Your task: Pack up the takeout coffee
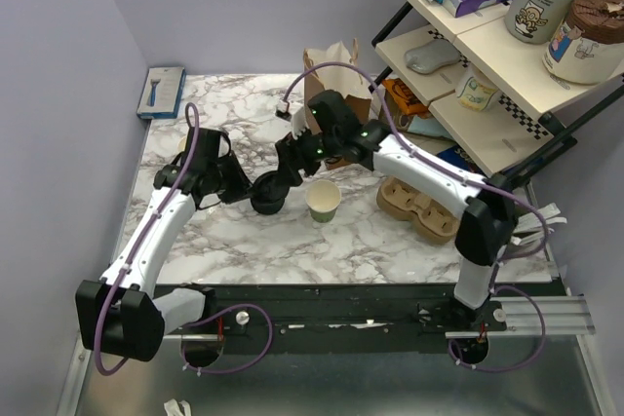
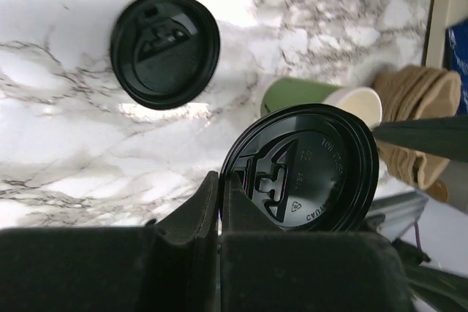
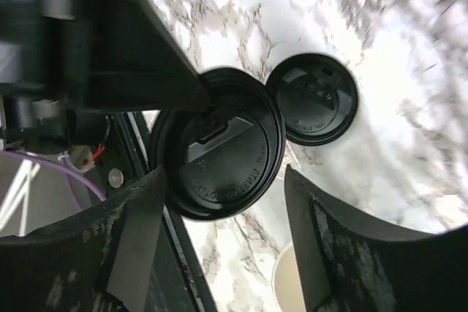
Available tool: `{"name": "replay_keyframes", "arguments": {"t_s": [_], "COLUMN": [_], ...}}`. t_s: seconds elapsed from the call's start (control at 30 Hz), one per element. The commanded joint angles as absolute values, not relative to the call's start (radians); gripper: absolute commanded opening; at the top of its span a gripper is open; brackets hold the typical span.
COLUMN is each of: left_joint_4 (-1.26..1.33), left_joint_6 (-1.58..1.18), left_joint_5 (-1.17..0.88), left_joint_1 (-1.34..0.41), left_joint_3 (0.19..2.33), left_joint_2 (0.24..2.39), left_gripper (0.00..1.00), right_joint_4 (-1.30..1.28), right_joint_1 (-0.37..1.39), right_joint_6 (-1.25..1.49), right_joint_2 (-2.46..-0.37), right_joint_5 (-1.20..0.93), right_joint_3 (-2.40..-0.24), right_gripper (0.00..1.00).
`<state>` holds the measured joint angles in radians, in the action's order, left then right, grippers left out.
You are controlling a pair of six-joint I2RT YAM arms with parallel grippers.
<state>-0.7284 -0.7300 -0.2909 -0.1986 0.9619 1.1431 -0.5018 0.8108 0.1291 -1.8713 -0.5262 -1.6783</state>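
Top view: both arms reach to the middle of the marble table. The left tool and the right tool meet over a dark disc, the black lid. Just to the right of it stands the green cup, upright, lidless, cream inside. It is between the tools and the brown pulp tray. The brown paper bag stands at the far edge, well apart from the cup.

Left wrist view: the left tool is clenched on the rim of the black lid and holds it above the table. A second black lid sits lower down, apart from it. Whether a cup stands under that one cannot be told. The green cup shows behind the held lid.

Right wrist view: the right tool is released, its fingers spread on either side of the held lid. The second lid lies beyond, and the cup's rim shows at the bottom edge.
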Motion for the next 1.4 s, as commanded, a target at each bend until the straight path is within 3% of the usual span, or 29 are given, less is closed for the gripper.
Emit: {"name": "replay_keyframes", "arguments": {"t_s": [0.0,0.13,0.47,0.77,1.1,1.37], "left_joint_4": [-0.811,-0.841,-0.874,-0.940,-0.959,-0.969], "left_joint_6": [-0.690,-0.666,-0.715,-0.716,-0.664,-0.683], "left_joint_5": [-0.455,-0.479,-0.813,-0.848,-0.838,-0.804], "left_joint_1": [-0.196,-0.195,-0.190,-0.189,-0.189,-0.189], "left_joint_3": [0.989,1.002,0.976,0.991,0.983,0.991], "left_joint_2": [1.180,1.183,1.164,1.135,1.135,1.154], "left_gripper": [0.00,0.00,0.00,0.00,0.00,0.00], "right_joint_4": [-0.407,-0.362,-0.275,-0.460,-0.539,-0.322], "right_joint_1": [0.816,0.816,0.819,0.822,0.828,0.844], "right_joint_6": [-0.037,-0.064,-0.737,-0.920,-0.878,-0.306], "right_joint_2": [-1.715,-1.637,-1.320,-1.341,-1.377,-1.423], "right_joint_5": [-0.414,-0.428,-0.853,-0.903,-0.969,-0.714], "right_joint_3": [-1.614,-1.577,-1.205,-1.252,-1.325,-1.410], "right_gripper": [0.77,0.81,0.87,0.87,0.84,0.84]}}
